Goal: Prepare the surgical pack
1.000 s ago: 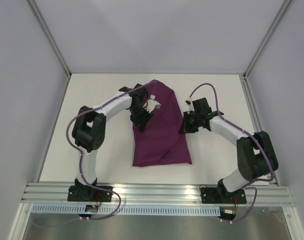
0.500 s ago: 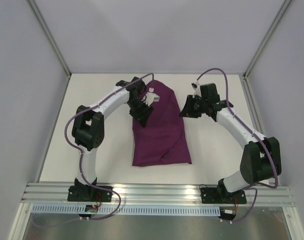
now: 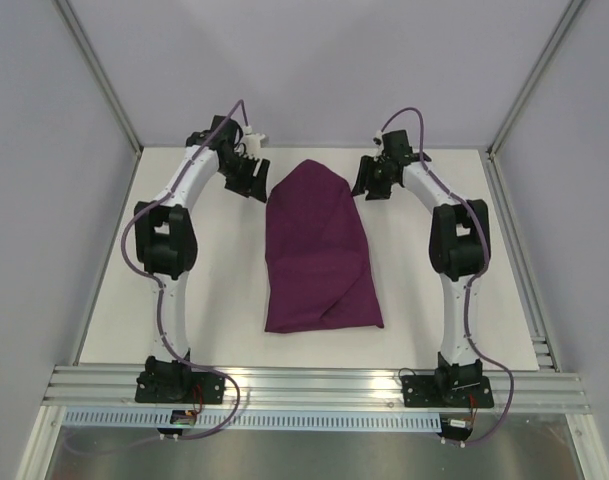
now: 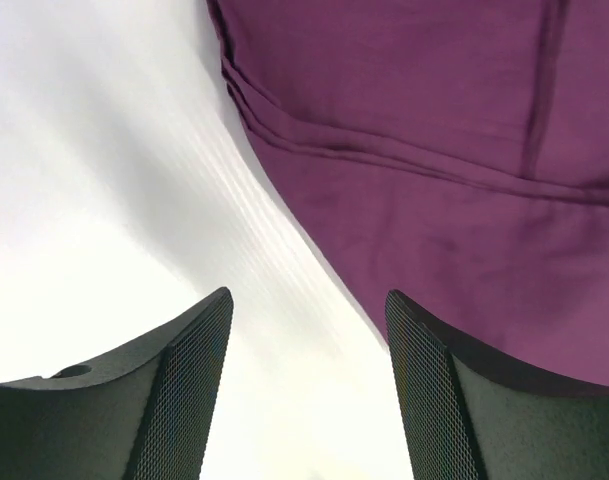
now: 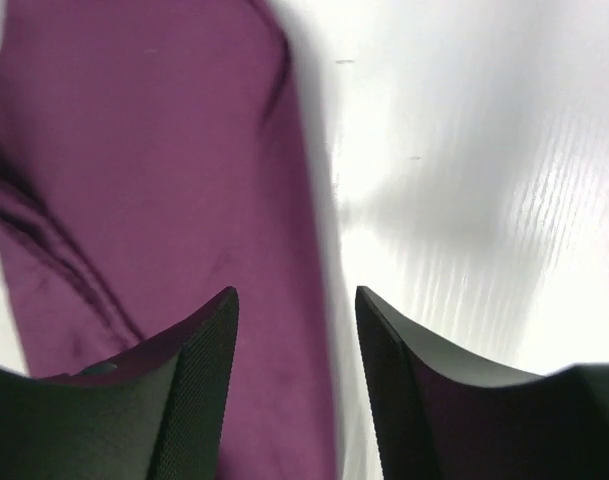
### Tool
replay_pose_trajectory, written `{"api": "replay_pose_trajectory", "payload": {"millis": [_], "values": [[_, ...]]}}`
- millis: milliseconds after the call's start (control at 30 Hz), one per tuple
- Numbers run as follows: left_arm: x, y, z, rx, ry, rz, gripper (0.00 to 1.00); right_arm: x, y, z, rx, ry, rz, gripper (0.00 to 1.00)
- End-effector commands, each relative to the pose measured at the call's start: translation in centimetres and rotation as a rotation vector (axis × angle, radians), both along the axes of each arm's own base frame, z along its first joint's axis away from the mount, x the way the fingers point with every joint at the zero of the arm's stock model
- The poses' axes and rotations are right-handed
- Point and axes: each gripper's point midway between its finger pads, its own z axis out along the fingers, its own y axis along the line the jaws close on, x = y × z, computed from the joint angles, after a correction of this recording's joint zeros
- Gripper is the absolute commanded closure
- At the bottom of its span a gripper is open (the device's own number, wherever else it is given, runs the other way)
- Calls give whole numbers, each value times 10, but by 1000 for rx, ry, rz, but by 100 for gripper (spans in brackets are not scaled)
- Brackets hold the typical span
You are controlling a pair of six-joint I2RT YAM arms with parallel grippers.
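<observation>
The white tabletop (image 3: 204, 300) carries the surgical pack (image 3: 319, 250), a dark purple cloth bundle lying about midway between the left and right edges. Its narrow, rounded end points at the far edge and its wider, squarer end lies towards the near edge, well short of it. Diagonal folds cross the lower half, and only cloth shows from outside

The left arm (image 3: 172, 240) rises from its base at the near edge and reaches along the left side towards the far left corner. The right arm (image 3: 459, 240) mirrors it towards the far right corner

The left gripper (image 3: 252, 186) sits just beside the pack's far end on its left side, apart from the cloth. Its fingers (image 4: 189, 400) stand well apart, with bare tabletop showing in the gap and nothing held. The purple edge runs past the right-hand finger in the left wrist view

The right gripper (image 3: 368, 186) sits near the pack's far end on its right side. Its fingers (image 5: 199, 390) are also spread, gripping nothing, with the cloth's edge and white tabletop visible between them
</observation>
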Motion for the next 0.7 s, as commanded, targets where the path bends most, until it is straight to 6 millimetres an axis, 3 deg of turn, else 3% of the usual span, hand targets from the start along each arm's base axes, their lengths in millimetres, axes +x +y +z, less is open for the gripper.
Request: {"api": "replay_pose_trajectory", "payload": {"millis": [0,233,467,600,667], "values": [[8,-18,-31,-2,52,-7,28,5,1,-21,6,73,16,49],[25,-39,-65,-98,109,-16,27,13,15,-48,107,125,18,57],[35,-44,-84,-118,138,33,49,25,23,-54,226,144,-8,61],[40,-48,-83,-140,122,26,54,29,30,-53,276,145,-7,63],[42,-50,-83,-151,116,20,58,31,29,-55,276,146,-18,70]]}}
